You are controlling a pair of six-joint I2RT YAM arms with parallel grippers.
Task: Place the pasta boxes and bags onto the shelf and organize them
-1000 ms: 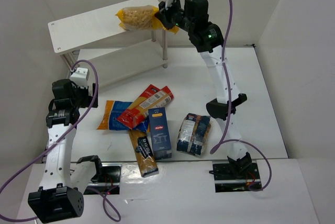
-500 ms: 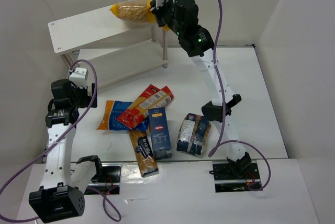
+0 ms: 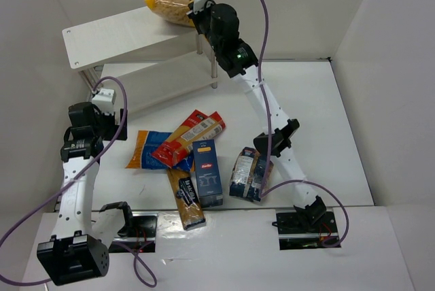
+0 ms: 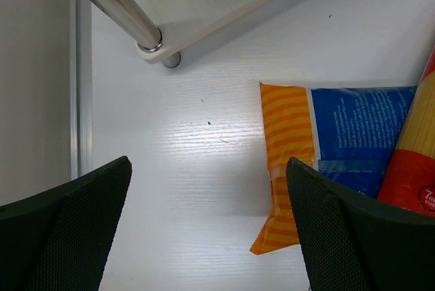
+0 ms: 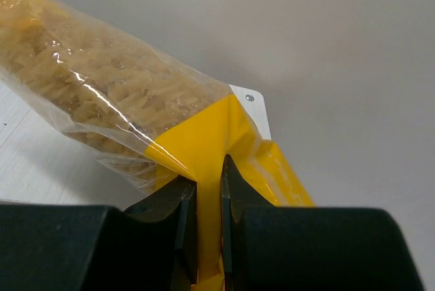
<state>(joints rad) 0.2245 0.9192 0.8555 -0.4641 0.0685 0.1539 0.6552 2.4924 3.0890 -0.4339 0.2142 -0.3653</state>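
My right gripper (image 3: 197, 13) is shut on the yellow end of the yellow clear-windowed bag (image 3: 168, 7) and holds it over the back right corner of the white shelf (image 3: 109, 34); the bag (image 5: 102, 111) fills the right wrist view, pinched at the gripper (image 5: 209, 189). My left gripper (image 3: 109, 131) is open and empty above the table, left of the orange-blue bag (image 3: 146, 148), which also shows in the left wrist view (image 4: 326, 148). The long red-yellow box (image 3: 190, 138), dark blue box (image 3: 207, 172), long brown packet (image 3: 185, 199) and dark clear bag (image 3: 250, 173) lie on the table.
White walls close in on the left, back and right. The shelf's silver legs (image 3: 214, 63) stand on the table; one leg foot (image 4: 153, 39) shows near my left gripper (image 4: 204, 236). The arm bases sit at the near edge.
My right arm has carried the yellow bag left and farther back along the top shelf board. The left arm has hardly moved.
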